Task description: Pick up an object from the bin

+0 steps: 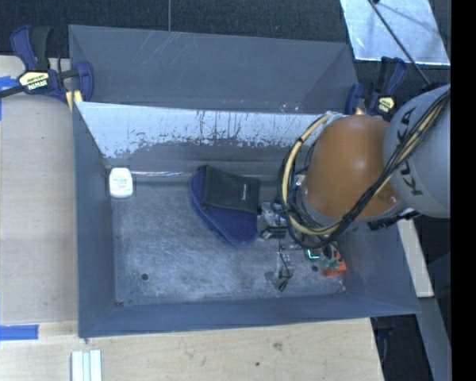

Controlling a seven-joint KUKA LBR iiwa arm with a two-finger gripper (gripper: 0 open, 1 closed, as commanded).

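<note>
A small white rectangular block (120, 182) lies at the back-left of the grey metal bin (95, 236). In the middle sits a rounded blue cloth pouch (226, 225) with a flat black box (232, 190) resting on it. Just right of the pouch, low over bare floor, hangs the gripper (282, 276) — wide or narrow, I cannot tell.

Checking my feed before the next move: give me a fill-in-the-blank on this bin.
The flat black object rests on a rounded object coloured ____. The small white object sits in the bin's far ____ corner. The gripper hangs to the view's ____ of the flat black object. Missing: blue; left; right.
</note>
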